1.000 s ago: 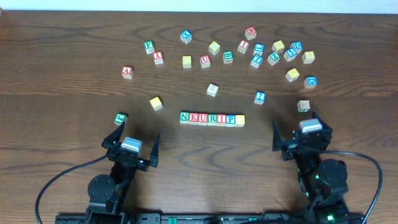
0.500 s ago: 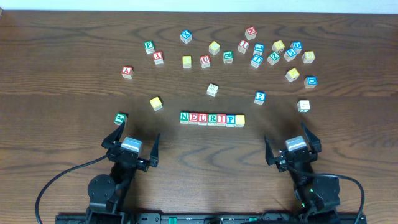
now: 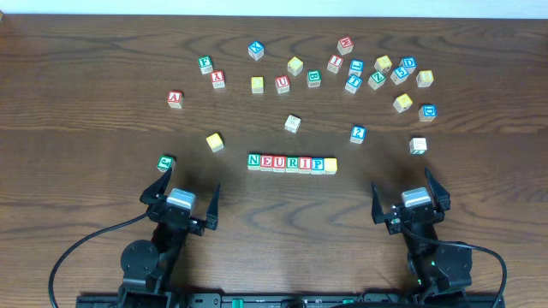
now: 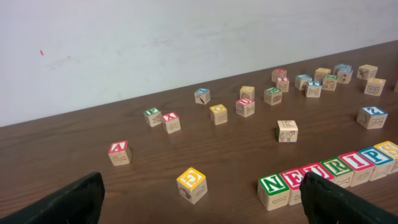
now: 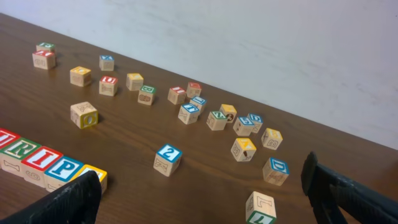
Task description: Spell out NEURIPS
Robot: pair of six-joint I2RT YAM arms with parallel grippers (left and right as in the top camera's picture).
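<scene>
**Right arm drawn back; NEURIPS row unmoved**

A second ago the right hand sat close under the green-edged cube. It is now nearer the front edge of the desk and well apart from that cube, having edged slightly rightward in the last half second. The left hand is where it was, and no cube has shifted. Both hands have their black fingers spread wide with nothing between them.

The row of seven cubes lies mid-desk, a little beyond the two hands and between them. The cubes touch side to side in a straight line: green N, red E, red U, green R, red I, blue P. A yellow-faced cube closes the right end; its letter is too small to read from above.

The cubes are pale bare wood with square edges. Their tops carry coloured frames and letters, and their sides carry thin line drawings. The desk is dark brown with a wavy grain and a dull sheen.

A green-topped cube sits just beside the left hand, and a yellow-topped cube stands turned at an angle nearby. The loose cubes are scattered along the far side. The wrist views show a plain pale wall behind.
</scene>
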